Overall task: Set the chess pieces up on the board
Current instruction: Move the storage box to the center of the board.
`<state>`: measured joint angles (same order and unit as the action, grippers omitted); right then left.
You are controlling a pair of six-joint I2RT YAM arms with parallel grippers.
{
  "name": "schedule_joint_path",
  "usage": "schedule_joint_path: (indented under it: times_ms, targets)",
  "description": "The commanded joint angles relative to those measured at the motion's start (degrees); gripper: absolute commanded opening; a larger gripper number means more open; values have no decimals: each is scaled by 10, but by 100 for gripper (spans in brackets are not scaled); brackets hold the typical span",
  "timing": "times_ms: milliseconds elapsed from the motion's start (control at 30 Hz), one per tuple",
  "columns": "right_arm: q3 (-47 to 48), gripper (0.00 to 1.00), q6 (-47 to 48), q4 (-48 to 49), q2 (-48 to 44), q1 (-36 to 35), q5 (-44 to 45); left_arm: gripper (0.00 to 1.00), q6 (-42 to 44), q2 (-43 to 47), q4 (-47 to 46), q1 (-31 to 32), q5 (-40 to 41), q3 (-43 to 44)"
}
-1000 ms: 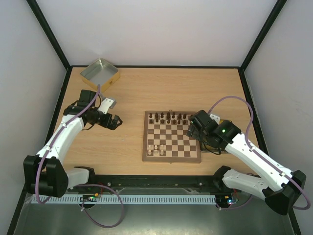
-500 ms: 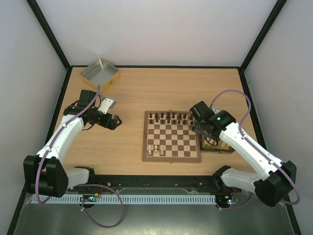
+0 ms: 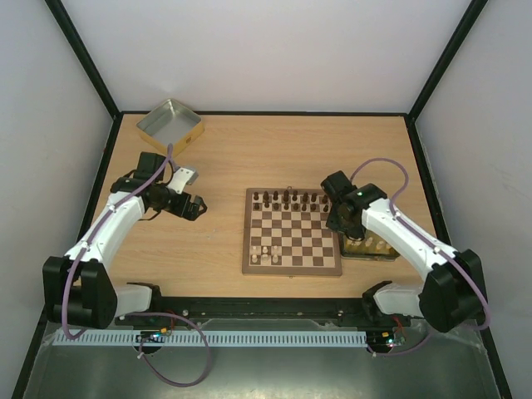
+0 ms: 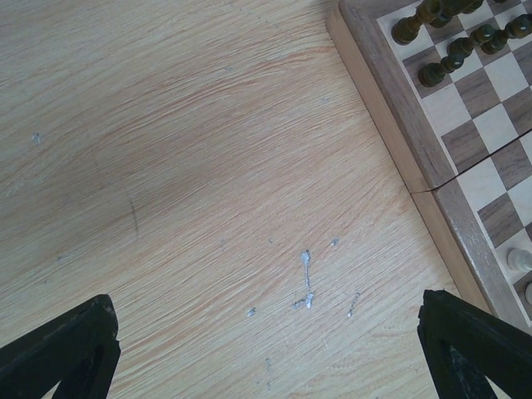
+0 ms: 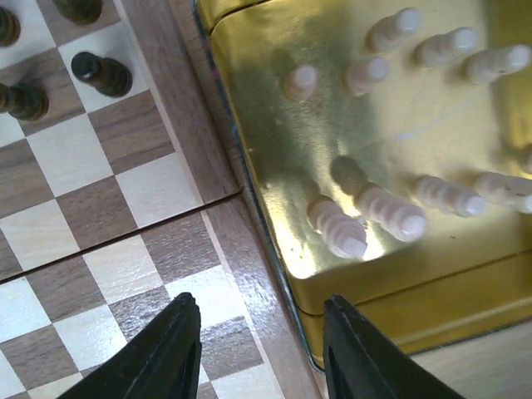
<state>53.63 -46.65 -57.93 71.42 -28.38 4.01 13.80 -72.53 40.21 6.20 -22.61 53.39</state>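
Note:
The board lies mid-table with dark chess pieces along its far rows and a few pale ones near its front left. More pale pieces lie in a gold tin against the board's right edge. My right gripper hangs over the seam between the board's frame and the tin, its jaws apart with nothing between them. My left gripper stands wide open over bare table left of the board, holding nothing.
A shallow metal tin sits at the far left corner. Black frame posts and white walls close in the table. Dark pieces stand on the squares closest to the gold tin.
The right arm has swung off the board's right side toward the gold tin, uncovering it, and its jaws have narrowed. The left arm has barely moved.

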Motion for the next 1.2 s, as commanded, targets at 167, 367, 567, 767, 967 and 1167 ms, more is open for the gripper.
schedule_joint_path:
  times_ms: [167, 367, 567, 767, 967, 1167]
  targets:
    - [-27, 33, 30, 78, 75, 9, -36, 98, -5, -12, -3, 1, 7, 6]
    - [-23, 34, 61, 90, 104, 52, -18, 98, -6, -13, -5, 1, 9, 5]
    - [-14, 34, 93, 95, 122, 87, -12, 98, -8, -14, -7, 1, 11, 4]
    - [3, 34, 96, 90, 118, 88, -15, 99, -10, -18, -8, 1, 12, 1]
    - [30, 34, 93, 60, 95, 87, 2, 99, -11, -19, -9, 1, 11, 0]
    - [30, 35, 100, 50, 103, 91, 25, 99, -11, -20, -10, 1, 11, -1]
